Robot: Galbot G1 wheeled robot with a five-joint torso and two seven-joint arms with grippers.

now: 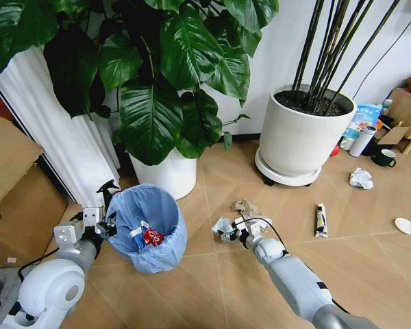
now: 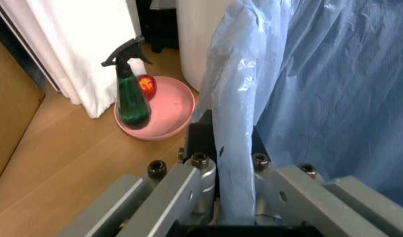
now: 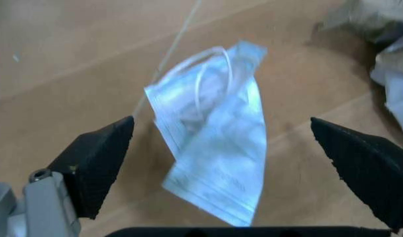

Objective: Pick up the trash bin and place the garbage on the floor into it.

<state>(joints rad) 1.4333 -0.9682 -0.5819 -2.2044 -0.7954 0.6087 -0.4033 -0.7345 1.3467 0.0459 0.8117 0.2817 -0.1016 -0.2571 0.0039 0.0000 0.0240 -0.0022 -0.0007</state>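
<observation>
The trash bin (image 1: 157,250), lined with a light blue bag (image 2: 333,89), stands on the floor (image 1: 212,281) at my left. My left gripper (image 1: 104,227) is shut on the bin's rim (image 2: 233,148). A crushed red can (image 1: 153,237) and a blue-white cup (image 1: 138,235) lie inside. My right gripper (image 1: 234,230) hangs open just above a pale blue face mask (image 3: 215,148), which lies flat between its fingers (image 3: 99,163). More garbage lies about: a brownish wad (image 1: 245,206), a tube (image 1: 320,221), a white paper wad (image 1: 361,178) and a white disc (image 1: 405,225).
Two big white plant pots (image 1: 166,175) (image 1: 298,137) stand behind. A green spray bottle (image 2: 130,94) sits in a pink basin (image 2: 168,111) beside the bin. Cardboard boxes (image 1: 17,199) are at the left. A white bottle (image 1: 362,140) and dark mug (image 1: 385,158) stand far right.
</observation>
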